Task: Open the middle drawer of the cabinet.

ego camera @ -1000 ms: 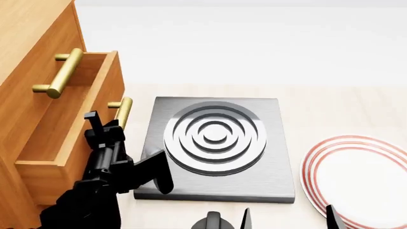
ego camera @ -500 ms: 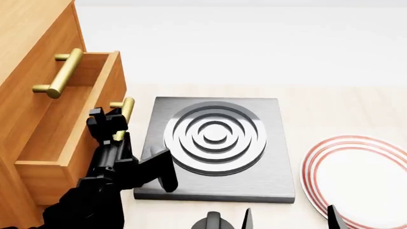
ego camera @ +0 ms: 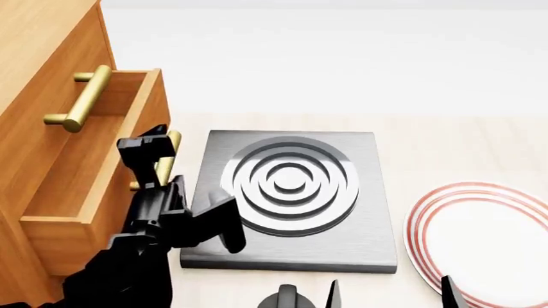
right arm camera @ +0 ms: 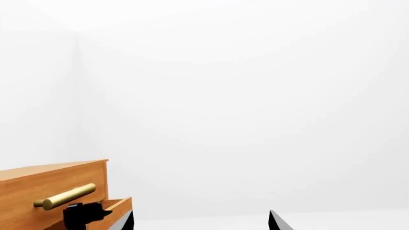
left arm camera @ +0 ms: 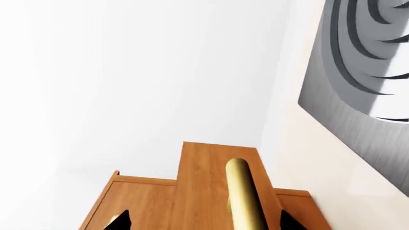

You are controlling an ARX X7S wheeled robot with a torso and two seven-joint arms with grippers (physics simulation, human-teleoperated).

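Shows, at far left in the head view, one orange-brown cabinet point(ego camera: 43, 25) standing on the pale counter point(ego camera: 445, 147), with two of its drawers in sight. Counts two brass bar handles there: the upper drawer's handle point(ego camera: 79, 97), free and untouched, and below it the middle drawer's handle point(left arm camera: 246, 201), partly hidden behind black fingers. Finds the middle drawer point(ego camera: 77, 173) pulled well out of the cabinet front, its bare wooden inside open to the camera, its front edge near the hotplate. Catches the left gripper point(ego camera: 153, 149) right at that lower handle, one black arm rising to it from the bottom of the view. From the left wrist, shows the jaws apart, one dark fingertip point(left arm camera: 121, 220) on each side of the brass bar, with wood visible between bar and tips, so straddling the handle rather than clamped on it. Moves on to one grey square hotplate point(ego camera: 291, 192) with concentric rings, flat on the counter just beside the cabinet, and one dark knob point(ego camera: 287, 296) at its near edge. Shows the right gripper point(ego camera: 389, 294) low at the frame's bottom edge, only two black tips in sight, jaws wide apart, holding and touching nothing. Ends at far right with one white plate point(ego camera: 479, 237) with red rings, lying on the counter, apart from the hotplate and cut by the frame.
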